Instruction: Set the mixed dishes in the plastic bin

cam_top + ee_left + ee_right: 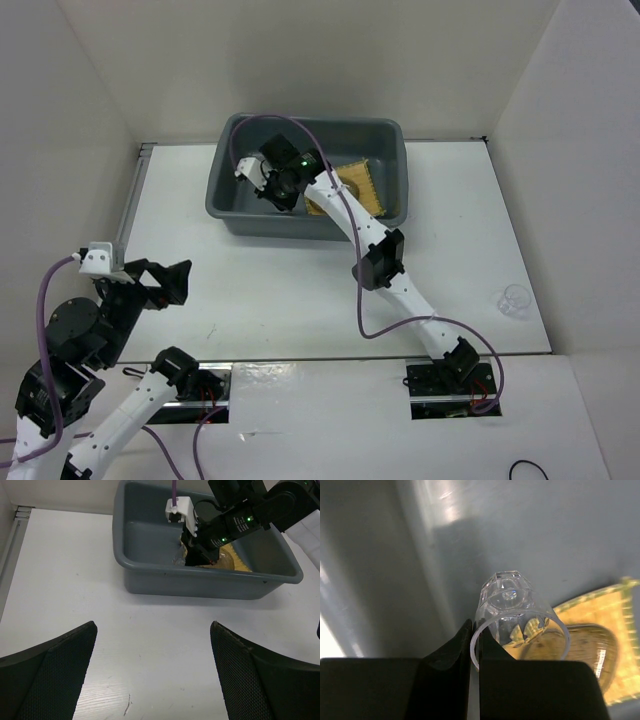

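Right hand point(474, 647): reaches down inside the plastic bin point(310, 225), its jaws drawn narrow and pinching the rim of a clear cup point(512, 610).
Clear cup: held by one side of its rim, one finger inside the mouth and one outside; the mouth faces the wrist camera and the faceted base points toward the bin's grey floor. Whether the base touches the floor cannot be told.
Yellow mat point(362, 185): lies in the right part of the bin, just beside the held cup.
Glass saucer point(590, 650): rests on the mat, partly seen through the cup's wall in the right wrist view.
Left hand point(172, 283): hangs above the left side of the desk point(280, 290), fingers spread wide with nothing between them, well apart from the bin.
Second clear cup point(515, 300): stands on the desk near its right edge, well apart from the bin and both hands.
Plastic bin: sits at the far middle of the desk.
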Controlling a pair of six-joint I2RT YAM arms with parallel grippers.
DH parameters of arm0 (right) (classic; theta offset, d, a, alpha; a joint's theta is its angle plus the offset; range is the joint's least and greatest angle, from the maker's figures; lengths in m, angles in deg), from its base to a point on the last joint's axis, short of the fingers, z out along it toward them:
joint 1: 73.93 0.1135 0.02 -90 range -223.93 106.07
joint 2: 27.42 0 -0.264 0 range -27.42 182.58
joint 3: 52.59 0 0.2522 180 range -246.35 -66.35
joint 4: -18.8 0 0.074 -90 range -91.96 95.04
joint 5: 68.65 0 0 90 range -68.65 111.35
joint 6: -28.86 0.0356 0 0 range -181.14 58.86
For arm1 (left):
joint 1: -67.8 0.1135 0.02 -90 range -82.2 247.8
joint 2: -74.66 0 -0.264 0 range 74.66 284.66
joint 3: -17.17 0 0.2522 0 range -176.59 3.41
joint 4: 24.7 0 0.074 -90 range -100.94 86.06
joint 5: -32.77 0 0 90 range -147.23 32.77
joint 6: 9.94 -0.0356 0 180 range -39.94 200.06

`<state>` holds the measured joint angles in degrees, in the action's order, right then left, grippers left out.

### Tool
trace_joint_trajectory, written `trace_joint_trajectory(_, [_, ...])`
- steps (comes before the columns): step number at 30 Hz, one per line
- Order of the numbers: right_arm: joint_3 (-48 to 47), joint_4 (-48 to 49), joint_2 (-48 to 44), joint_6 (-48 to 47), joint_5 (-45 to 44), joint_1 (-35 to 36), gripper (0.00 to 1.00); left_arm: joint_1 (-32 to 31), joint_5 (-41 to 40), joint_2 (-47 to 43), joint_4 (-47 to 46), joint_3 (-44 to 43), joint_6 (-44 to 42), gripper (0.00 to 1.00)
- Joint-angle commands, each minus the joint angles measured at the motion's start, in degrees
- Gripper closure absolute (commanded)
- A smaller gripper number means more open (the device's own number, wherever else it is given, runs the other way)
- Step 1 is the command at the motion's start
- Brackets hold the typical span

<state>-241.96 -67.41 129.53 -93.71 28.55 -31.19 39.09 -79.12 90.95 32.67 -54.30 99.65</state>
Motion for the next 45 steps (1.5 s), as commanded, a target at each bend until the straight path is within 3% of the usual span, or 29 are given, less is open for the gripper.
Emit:
trace_joint_trajectory(1, [-0.08,-2.0,-3.39,0.85,3.34,0.85,1.0,-0.21,-1.4,0.23,-2.83,0.23,0.09,0.0])
trace_joint_trajectory(9, [15.72,-2.0,-13.94,0.85,1.94,1.91,1.0,-0.21,-1.93,0.23,-2.83,0.23,0.09,0.0])
trace_joint_trajectory(17, [19.16,-2.0,-17.99,0.85,0.53,5.6,1.0,-0.21,-1.93,-0.3,-2.83,0.23,0.09,0.0])
trace_joint_trajectory(28, [-3.31,-2.0,-2.36,-1.87,-4.91,6.13,1.0,-0.21,-1.93,-0.83,-2.83,0.23,0.09,0.0])
trace_joint_trajectory(45, [-3.86,-2.0,6.61,-3.55,-2.54,0.33,0.93,-0.73,-1.93,0.76,-2.83,0.23,0.09,0.0])
